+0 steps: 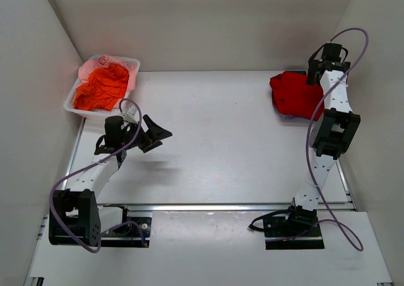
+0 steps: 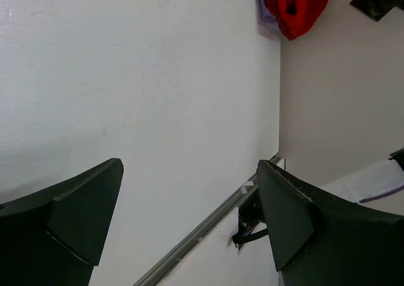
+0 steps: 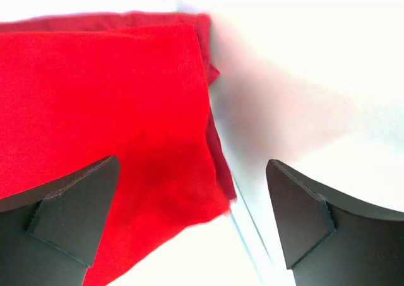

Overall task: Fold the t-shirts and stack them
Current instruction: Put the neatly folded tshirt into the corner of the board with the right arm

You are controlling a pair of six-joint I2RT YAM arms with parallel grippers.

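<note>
Top external: left gripper (image 1: 156,137) spread, empty, near the basket (image 1: 134,65); right gripper (image 3: 192,166) (also spread) over the folded t-shirt (image 3: 95,96). Probably best to pinch only the crumpled t-shirt (image 1: 101,87)'s top layer.

I see the table (image 1: 221,141) walled on three sides. At its far left corner stands a white lattice basket (image 1: 132,65) holding a crumpled orange-red t-shirt (image 1: 101,88). A folded deep-red t-shirt (image 1: 293,95) lies flat near the far right corner. The left gripper (image 1: 155,136) hangs above bare table just right of the basket, fingers spread, nothing between them. The right gripper (image 1: 317,75) sits at the folded shirt's far right edge, its arm stretched forward.
</note>
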